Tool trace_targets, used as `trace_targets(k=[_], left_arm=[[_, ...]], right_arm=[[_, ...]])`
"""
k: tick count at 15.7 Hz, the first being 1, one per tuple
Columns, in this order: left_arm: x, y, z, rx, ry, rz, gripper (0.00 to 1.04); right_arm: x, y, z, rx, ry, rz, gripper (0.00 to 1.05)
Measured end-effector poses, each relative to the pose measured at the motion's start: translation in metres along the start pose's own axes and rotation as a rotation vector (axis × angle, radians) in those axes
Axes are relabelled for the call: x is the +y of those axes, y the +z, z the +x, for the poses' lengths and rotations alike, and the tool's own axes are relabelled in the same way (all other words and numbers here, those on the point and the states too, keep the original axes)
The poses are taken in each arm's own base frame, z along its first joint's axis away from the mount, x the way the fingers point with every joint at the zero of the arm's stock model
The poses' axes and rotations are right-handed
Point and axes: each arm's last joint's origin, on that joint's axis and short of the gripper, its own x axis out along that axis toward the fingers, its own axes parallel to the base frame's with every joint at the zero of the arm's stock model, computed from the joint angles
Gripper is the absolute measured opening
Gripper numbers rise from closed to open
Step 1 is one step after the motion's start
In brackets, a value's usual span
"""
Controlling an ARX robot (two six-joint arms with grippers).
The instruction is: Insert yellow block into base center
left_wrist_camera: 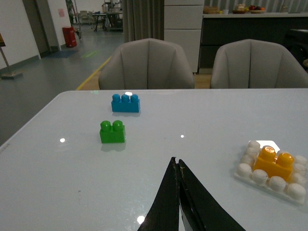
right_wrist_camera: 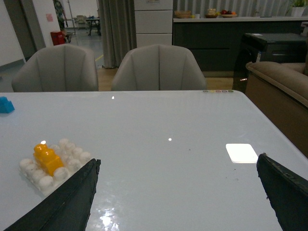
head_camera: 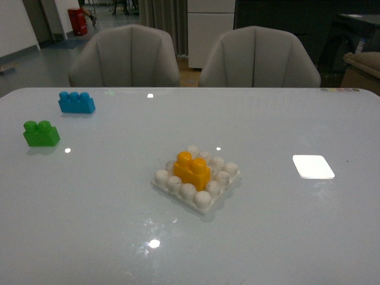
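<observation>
Block [head_camera: 192,171] seated on base [head_camera: 197,180] middle, frame centre. Two-stud brick [head_camera: 41,133] at left edge; three-stud brick [head_camera: 76,102] behind it, upper left. Flat square [head_camera: 313,167] right of base.

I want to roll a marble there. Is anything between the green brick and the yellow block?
No, just bare table between the green brick and yellow block, per the front view.

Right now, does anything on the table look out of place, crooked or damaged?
Nothing stands out. The yellow block sits upright in the middle of the base, with white studs around it. The green brick and blue brick stand upright, apart from it. No spill or damage shows.
</observation>
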Motion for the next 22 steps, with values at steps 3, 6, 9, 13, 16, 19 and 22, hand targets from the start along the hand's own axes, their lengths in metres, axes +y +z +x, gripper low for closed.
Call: trace_targets(k=[3,6,9,13,16,19,22], left_arm=[[0.0,0.002,-0.007,-0.008,0.0,0.0,0.02],[0.0,0.002,-0.014,-0.01,0.0,0.0,0.02],[0.0,0.002,-0.018,-0.01,0.0,0.0,0.02],[0.0,-0.003,-0.027,0.032,0.001,0.0,0.02],[0.0,-0.002,-0.032,0.008,0.001,0.002,0.02],[0.0,-0.002,-0.032,0.004,0.0,0.002,0.07],[0.0,-0.002,-0.032,0.004,0.0,0.002,0.32]], right_arm=[[0.0,0.0,0.0,0.0,0.0,0.0,0.98],[0.0,0.0,0.0,0.0,0.0,0.0,0.98],[0.0,0.0,0.0,0.0,0.0,0.0,0.98],[0.0,0.0,0.0,0.0,0.0,0.0,0.98],[0.0,0.0,0.0,0.0,0.0,0.0,0.98],[0.0,0.0,0.0,0.0,0.0,0.0,0.98],[0.0,0.0,0.0,0.0,0.0,0.0,0.98]])
